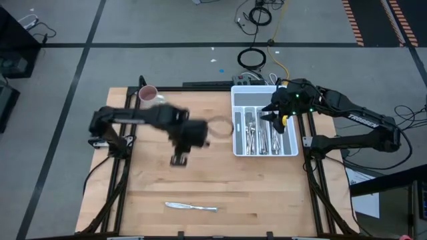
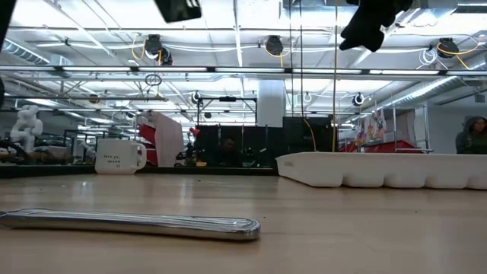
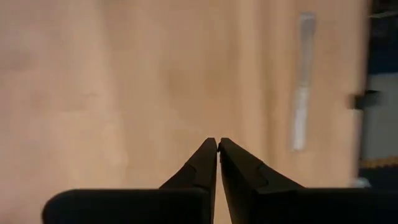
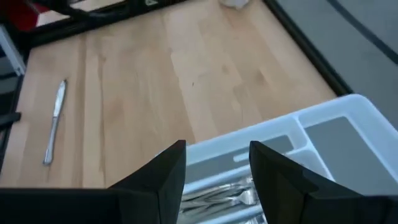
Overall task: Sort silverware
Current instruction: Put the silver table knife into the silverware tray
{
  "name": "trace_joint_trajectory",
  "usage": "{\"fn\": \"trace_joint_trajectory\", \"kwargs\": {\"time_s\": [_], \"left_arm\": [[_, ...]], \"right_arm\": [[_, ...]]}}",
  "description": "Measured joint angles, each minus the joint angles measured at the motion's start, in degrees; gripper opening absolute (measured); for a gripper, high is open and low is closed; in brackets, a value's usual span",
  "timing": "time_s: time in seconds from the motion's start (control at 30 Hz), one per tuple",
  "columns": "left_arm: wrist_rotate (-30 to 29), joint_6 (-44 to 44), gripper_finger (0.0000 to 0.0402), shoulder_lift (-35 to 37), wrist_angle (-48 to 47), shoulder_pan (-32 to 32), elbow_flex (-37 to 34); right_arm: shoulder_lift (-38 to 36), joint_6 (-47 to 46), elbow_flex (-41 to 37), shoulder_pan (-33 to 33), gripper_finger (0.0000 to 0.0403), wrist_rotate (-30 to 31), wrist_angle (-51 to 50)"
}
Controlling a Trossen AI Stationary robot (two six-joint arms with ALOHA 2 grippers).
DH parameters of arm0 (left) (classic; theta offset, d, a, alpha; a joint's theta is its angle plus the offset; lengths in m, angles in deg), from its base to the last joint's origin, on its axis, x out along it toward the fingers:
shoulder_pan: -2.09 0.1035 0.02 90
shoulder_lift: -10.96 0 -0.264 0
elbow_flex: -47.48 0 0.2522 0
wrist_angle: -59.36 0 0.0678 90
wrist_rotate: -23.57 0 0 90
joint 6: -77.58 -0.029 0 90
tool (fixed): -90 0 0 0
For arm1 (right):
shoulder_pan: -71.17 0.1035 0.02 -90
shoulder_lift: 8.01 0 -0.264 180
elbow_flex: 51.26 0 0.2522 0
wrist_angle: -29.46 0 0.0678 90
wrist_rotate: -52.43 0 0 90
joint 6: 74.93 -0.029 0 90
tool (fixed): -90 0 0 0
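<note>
Tray: a white plastic tray [image 1: 265, 91] with several compartments sits on the far right part of the wooden bench [image 1: 160, 180].
Tray contents: the long compartments hold the silverware [image 1: 257, 135], a group of shiny forks, spoons and knives lying lengthwise; in the right wrist view, fork heads [image 4: 233, 194] are seen in one slot, and the wide compartment beside it looks bare.
Mug: a pink-and-white mug [image 1: 147, 94] stands upright near the far left corner of the bench; what is inside cannot be seen.
Loose knife: one table knife [image 1: 192, 207] lies flat on the bench near the front edge, well apart from the tray.
Left pincer: the left pincer [image 3: 217, 144] is above the middle of the bench, its fingers pressed together and pinching nothing.
Right pincer: the right pincer [image 4: 216, 163] is over the tray, its fingers spread with nothing between them.
</note>
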Motion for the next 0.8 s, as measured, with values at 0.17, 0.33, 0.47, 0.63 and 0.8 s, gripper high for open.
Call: {"fn": "trace_joint_trajectory", "kwargs": {"time_s": [0.17, 0.33, 0.47, 0.63, 0.8], "left_arm": [[5.6, 12.12, 0.0027, 3.45, 9.42, -6.38, -13.72], [6.8, 24.37, 0.0027, 5.62, 16.49, -11.63, -23.43], [3.35, 32.0, 0.0027, 5.88, 17.59, -18.41, -24.63], [-5.81, 42.14, 0.0027, 7.95, 16.89, -25.76, -23.65], [-18.83, 51.81, 0.0027, 12.01, 16.55, -31.54, -23.53]], "right_arm": [[0.59, 2.78, 0.0, 0.35, 0.0169, -2.47, -0.05], [4.59, 2.97, 0.0, 3.23, 0.0169, -6.67, 0.24], [11.66, 2.7, -0.03, 11.03, 0.0169, -7.28, 0.95], [21.81, -0.11, -0.04, 20.62, 0.0169, -6.96, 13.84], [32.24, -6.78, -0.04, 29.21, 0.0169, -4.85, 34.17]]}}
